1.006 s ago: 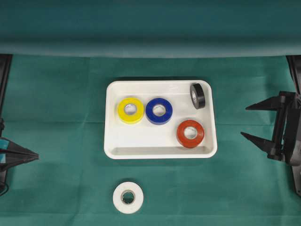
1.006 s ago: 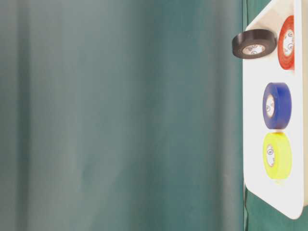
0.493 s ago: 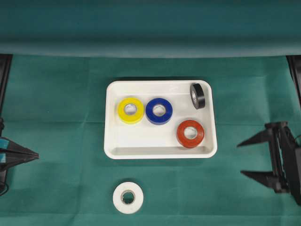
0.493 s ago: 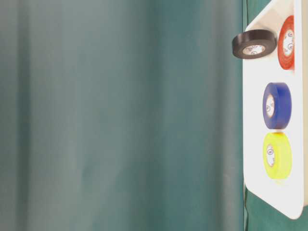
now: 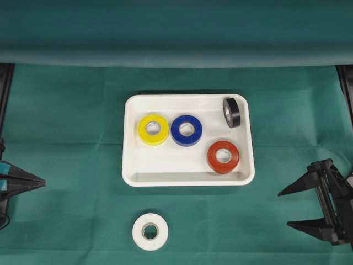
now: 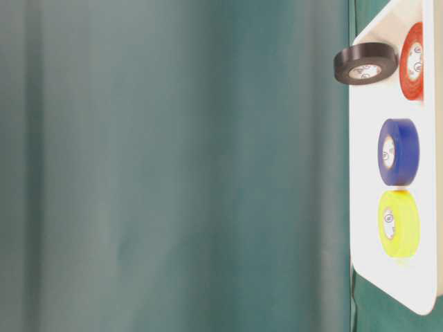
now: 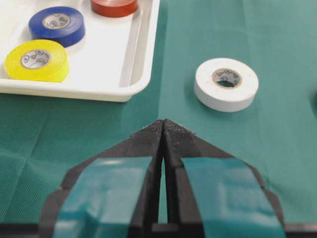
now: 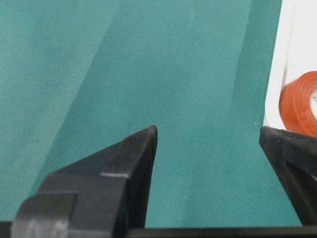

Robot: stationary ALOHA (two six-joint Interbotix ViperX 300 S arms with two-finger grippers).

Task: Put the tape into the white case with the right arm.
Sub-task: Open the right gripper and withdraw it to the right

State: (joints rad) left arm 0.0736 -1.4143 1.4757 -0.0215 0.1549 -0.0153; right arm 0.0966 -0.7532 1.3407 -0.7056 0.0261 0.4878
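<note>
The tape, a white roll (image 5: 150, 231), lies flat on the green cloth in front of the white case (image 5: 165, 165); the left wrist view shows the roll (image 7: 226, 84) beside the case's corner (image 7: 130, 89). My right gripper (image 5: 284, 209) is open and empty at the table's right side, far right of the roll, over bare cloth (image 8: 208, 130). My left gripper (image 5: 43, 181), marked with light-blue strips, rests shut at the left edge (image 7: 163, 122).
Inside the case lie a yellow roll (image 5: 153, 129), a blue roll (image 5: 186, 130) and a red roll (image 5: 223, 157); a black roll (image 5: 231, 112) stands on edge in the back right corner. A green curtain hangs behind the table.
My right gripper has moved toward the table's front edge, still open with its jaws slightly narrower. The rolls and the left gripper have not moved.
</note>
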